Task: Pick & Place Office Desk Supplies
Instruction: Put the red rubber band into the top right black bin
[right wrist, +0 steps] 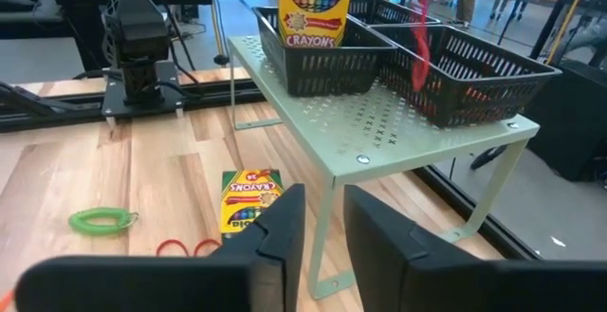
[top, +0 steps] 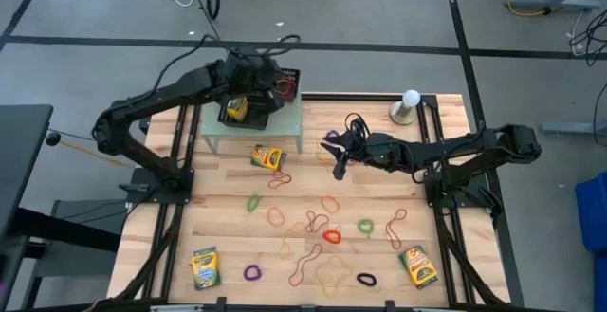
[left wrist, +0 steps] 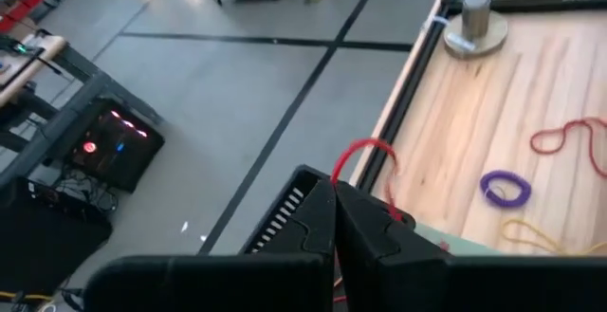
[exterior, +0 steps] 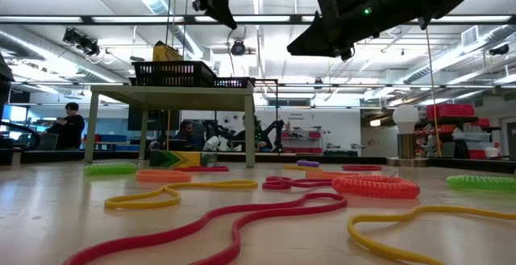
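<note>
Left gripper (top: 282,86) held over black mesh trays (top: 254,99) on green shelf (top: 289,127); jaws pressed together, red rubber band (left wrist: 365,165) pinched, loop dangling above right-hand tray.

Risk, judged: band may cling to jaws on release, or drape over tray rim and slide off shelf.

Right gripper (top: 339,167) hovers over bench (top: 446,208) near shelf front, nothing held; jaws parted, narrow gap. Shelf leg close: collision possible.

One crayon box (right wrist: 314,8) stands in left tray; another crayon box (top: 267,156) lies on bench before shelf. Loose bands scattered mid-bench. White ball-topped stand (top: 408,105) at far corner.
</note>
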